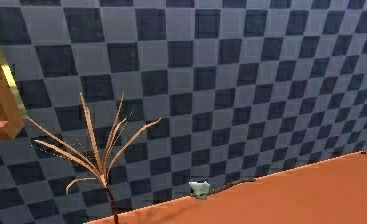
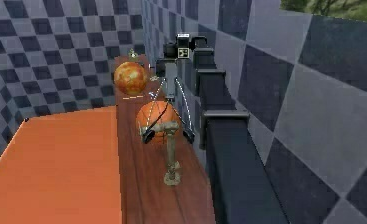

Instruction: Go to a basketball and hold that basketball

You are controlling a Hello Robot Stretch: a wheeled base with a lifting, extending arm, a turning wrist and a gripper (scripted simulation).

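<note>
Two orange balls show in the arm side view, only the nearer one dark-lined like a basketball. One ball (image 2: 129, 77) lies farther out, over the far end of a brown wooden strip (image 2: 141, 190). The other ball (image 2: 154, 120) is nearer, behind a thin upright stand (image 2: 171, 160) on that strip. The dark arm (image 2: 219, 130) runs up the middle. At its far end is the gripper (image 2: 167, 100), whose thin fingers (image 2: 161, 92) slant down across the nearer ball. I cannot tell whether it holds anything.
A blue checkered wall (image 1: 221, 90) stands ahead, with a dry brown plant (image 1: 103, 150) at the forward view's left and a small pale object (image 1: 199, 187) on the orange floor (image 1: 311, 195). In the arm side view an orange surface (image 2: 61, 165) lies left of the wooden strip.
</note>
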